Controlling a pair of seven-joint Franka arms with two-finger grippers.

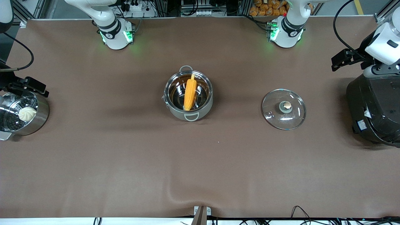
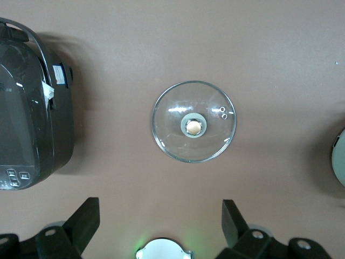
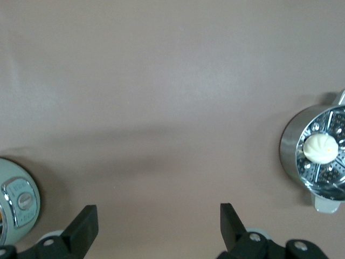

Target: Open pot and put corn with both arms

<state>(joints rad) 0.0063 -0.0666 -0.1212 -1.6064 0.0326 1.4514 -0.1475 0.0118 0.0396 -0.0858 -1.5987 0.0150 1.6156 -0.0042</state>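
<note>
— So, where does the corn lie now?

— It lies inside the pot (image 1: 188, 95), leaning on a slant: the corn (image 1: 189, 92) has its pale tip up against the rim toward our bases and its thick end down toward the front camera. The pot stands open in the middle of the table (image 1: 125, 162).

— And the lid?

— The glass lid (image 1: 283, 109) sits flat on the cloth, knob up, well apart from the pot, toward my left arm's end of the table. It lies between the pot and the black rice cooker (image 1: 375, 109).

— What are your claws doing?

— My left gripper (image 2: 161, 226) hangs high with its two fingers spread wide and nothing between them; in its wrist view I see the lid (image 2: 194, 121) below, the rice cooker (image 2: 32, 113) beside it. My right gripper (image 3: 159, 229) is likewise spread and empty, over bare cloth at the right arm's end. Its wrist view catches the grey side of the pot (image 3: 19, 202) at the edge, and the steel steamer pot (image 3: 318, 156) holding a white bun (image 3: 320, 148).

— Where does that steamer stand?

— At the very end of the table on my right arm's side, the steamer pot (image 1: 23, 114) well apart from the pot with the corn.
</note>
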